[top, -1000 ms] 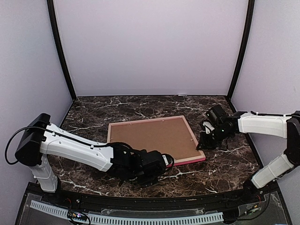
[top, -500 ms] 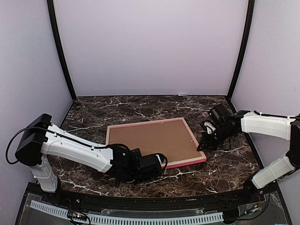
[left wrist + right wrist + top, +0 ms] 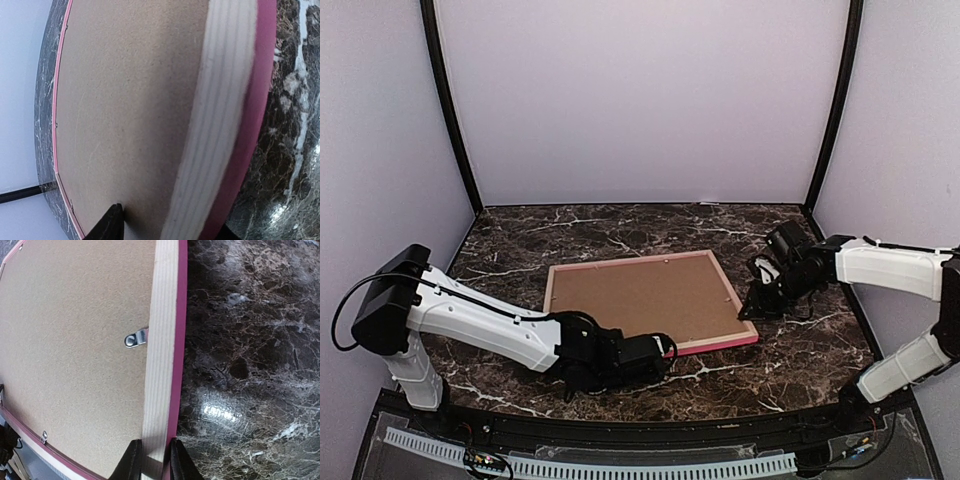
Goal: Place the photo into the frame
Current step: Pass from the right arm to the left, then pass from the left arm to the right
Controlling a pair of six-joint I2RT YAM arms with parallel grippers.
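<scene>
Bare marble table beyond the flat frame

Left arm: the white-shelled, black-jointed left arm reaches rightward from its near-left base, forearm low and almost level.
Left wrist: black, turned inward, pointing away from the bases.
Left gripper: the black two-finger left gripper has its jaws part-way apart, astride the near rail of the pink wooden picture frame. One dark finger sits inside the rail. A firm grip cannot be confirmed.
Right arm: the matching white right arm is elbow-high, forearm running leftward.
Right gripper: the black right gripper angles downward, fingers pinched on the same frame's right rail.
</scene>
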